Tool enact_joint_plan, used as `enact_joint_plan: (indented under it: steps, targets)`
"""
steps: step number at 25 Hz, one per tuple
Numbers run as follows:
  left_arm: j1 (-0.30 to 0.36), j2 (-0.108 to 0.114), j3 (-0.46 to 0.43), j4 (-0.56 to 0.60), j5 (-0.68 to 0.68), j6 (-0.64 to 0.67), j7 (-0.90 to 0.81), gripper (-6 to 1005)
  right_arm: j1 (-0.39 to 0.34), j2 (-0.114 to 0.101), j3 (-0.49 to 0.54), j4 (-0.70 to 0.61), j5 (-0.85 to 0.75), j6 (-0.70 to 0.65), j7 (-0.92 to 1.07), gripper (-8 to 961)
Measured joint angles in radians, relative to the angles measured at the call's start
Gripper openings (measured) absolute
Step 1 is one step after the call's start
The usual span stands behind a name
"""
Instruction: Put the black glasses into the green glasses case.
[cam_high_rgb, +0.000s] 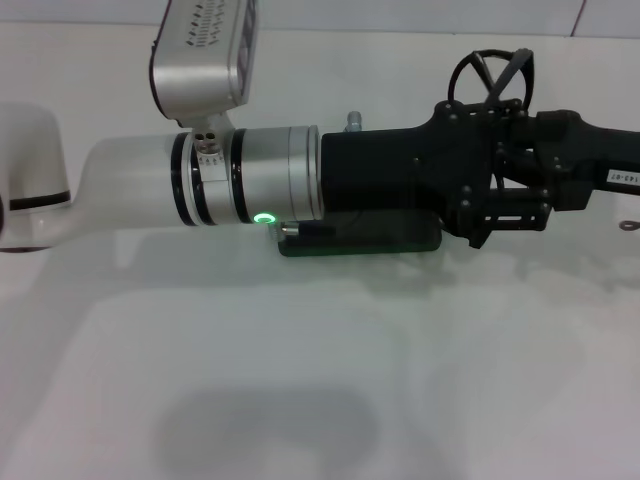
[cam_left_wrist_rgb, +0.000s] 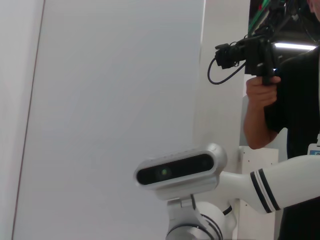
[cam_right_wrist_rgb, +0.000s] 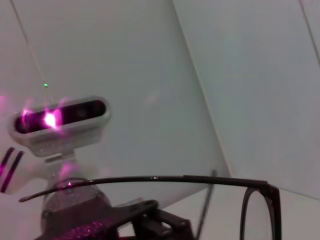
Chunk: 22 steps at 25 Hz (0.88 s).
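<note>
– Where do we see the thin black-framed glasses (cam_high_rgb: 490, 75)?

– In the head view they sit at about one o'clock from the middle, raised above the white table (cam_high_rgb: 300, 390). Their rims and slim temples stand up just over the top of the left gripper (cam_high_rgb: 508, 205). In the right wrist view we see them very near the lens, with one temple stretched out long and one clear lens beside it.

– And the dark green hard glasses case (cam_high_rgb: 400, 243)?

– It lies flat on the table near the centre, at about seven o'clock from the glasses. Most of it is hidden under the left arm, and only its near edge and one rounded corner show. We cannot tell whether its lid is up or down.

– How do the grippers stand?

– The left arm reaches across from nine o'clock, and its black gripper hangs over the three-o'clock end of the case. The right gripper (cam_high_rgb: 590, 165) comes in from three o'clock and meets the left one closely. We cannot tell whether either is spread or clamped, or which of them carries the glasses.

– Anything else?

– The left wrist view looks back at the grey camera on the right arm's wrist. At two o'clock from it stands a person in black (cam_left_wrist_rgb: 285, 110) holding up a black hand controller for the robot.
</note>
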Motion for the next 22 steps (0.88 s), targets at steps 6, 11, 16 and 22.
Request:
enact_joint_plan:
  steps: [6,11,16,22]
  targets:
    - [0.0,0.0,0.0,0.0,-0.009,0.003,0.0,700,-0.002,-0.004,0.003,-0.001,0.0,-0.022,-0.004,106]
    - [0.012,0.005,0.012,-0.025,-0.001,0.059,0.002,700,-0.014,-0.003,0.065,0.004,0.01,0.013,-0.009,106]
    - [0.067,0.001,0.005,-0.121,-0.06,0.068,-0.03,700,-0.02,-0.003,0.114,0.007,0.007,0.004,-0.009,106]
    - [0.088,0.042,0.011,-0.162,-0.216,0.111,-0.157,700,-0.031,-0.032,0.026,0.008,-0.004,-0.005,-0.009,106]
